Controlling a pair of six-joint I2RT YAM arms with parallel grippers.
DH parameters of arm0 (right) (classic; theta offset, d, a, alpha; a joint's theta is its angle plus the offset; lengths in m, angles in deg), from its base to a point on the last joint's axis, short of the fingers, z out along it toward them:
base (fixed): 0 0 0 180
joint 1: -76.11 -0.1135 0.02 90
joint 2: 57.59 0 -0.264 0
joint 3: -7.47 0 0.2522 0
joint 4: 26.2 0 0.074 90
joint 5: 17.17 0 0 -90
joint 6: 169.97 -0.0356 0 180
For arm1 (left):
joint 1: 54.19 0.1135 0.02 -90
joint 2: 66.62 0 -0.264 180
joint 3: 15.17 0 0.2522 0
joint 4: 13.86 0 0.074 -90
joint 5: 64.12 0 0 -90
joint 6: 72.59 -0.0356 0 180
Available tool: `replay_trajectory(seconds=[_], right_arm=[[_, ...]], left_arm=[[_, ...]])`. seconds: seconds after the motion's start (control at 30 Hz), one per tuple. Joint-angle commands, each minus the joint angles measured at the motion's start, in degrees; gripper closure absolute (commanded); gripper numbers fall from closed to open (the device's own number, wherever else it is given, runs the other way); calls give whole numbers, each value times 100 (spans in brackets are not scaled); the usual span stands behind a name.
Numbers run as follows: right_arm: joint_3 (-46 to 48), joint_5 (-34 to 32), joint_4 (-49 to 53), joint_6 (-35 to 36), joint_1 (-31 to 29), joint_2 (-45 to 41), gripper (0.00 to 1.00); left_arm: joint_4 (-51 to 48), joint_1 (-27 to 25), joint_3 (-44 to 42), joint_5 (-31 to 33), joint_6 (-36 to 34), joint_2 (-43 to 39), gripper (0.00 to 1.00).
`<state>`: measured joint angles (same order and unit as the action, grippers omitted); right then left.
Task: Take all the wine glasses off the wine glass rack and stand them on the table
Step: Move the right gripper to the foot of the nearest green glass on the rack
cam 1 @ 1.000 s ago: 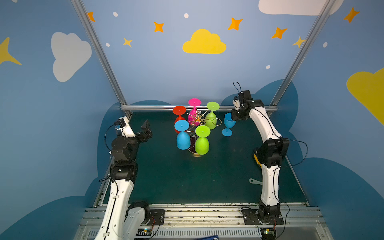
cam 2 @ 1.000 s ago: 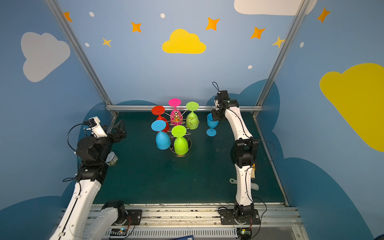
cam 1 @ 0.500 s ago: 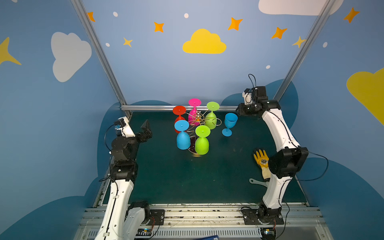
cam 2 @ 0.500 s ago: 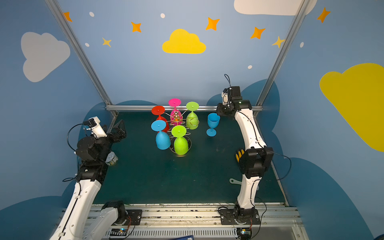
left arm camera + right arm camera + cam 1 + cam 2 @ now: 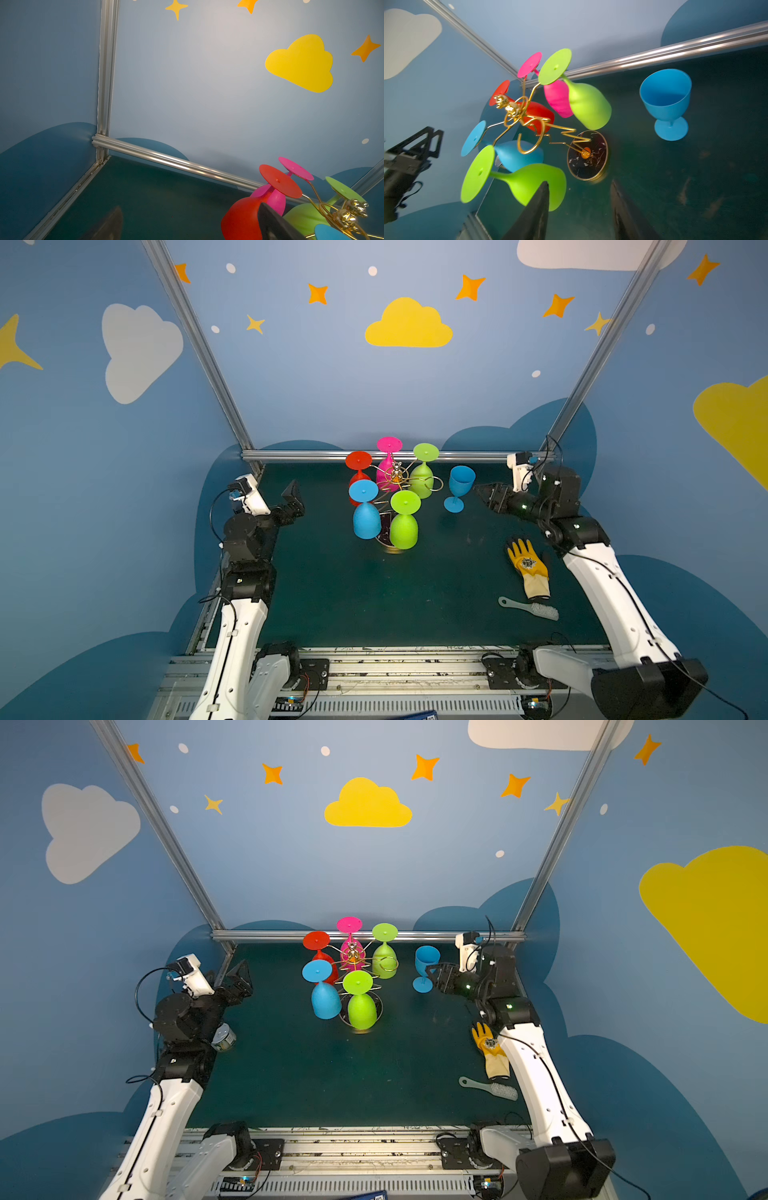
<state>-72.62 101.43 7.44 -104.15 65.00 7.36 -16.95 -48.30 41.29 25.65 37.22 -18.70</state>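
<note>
Presently, the blue wine glass (image 5: 459,485) stands upright on the table (image 5: 374,593) near its far edge, just beside the wine glass rack (image 5: 395,479). Right gripper (image 5: 481,490) is released and empty, near the glass. Left gripper (image 5: 295,499) is released at the left edge.

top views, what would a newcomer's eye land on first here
The gold wine glass rack at the back middle of the dark green table draws the eye first, with five bright hanging glasses upside down on its arms. Just to its right a blue wine glass stands upright on the table, and the right gripper is open beside it, holding nothing. A yellow glove lies nearer the front, by the right arm.
</note>
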Motion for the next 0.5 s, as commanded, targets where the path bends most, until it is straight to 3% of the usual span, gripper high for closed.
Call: replay_trajectory(seconds=[0.0, 0.2, 0.47], right_arm=[[469, 414, -678, -675, -292, -350, 52], [1116, -54, -1448, -1364, -1243, -629, 52], [1063, -529, -1712, -1920, -2019, -448, 53]], left_arm=[[86, 26, -38, -20, 61, -22, 0], [89, 35, -48, -19, 72, -22, 0], [100, 37, -59, -21, 101, -77, 0]])
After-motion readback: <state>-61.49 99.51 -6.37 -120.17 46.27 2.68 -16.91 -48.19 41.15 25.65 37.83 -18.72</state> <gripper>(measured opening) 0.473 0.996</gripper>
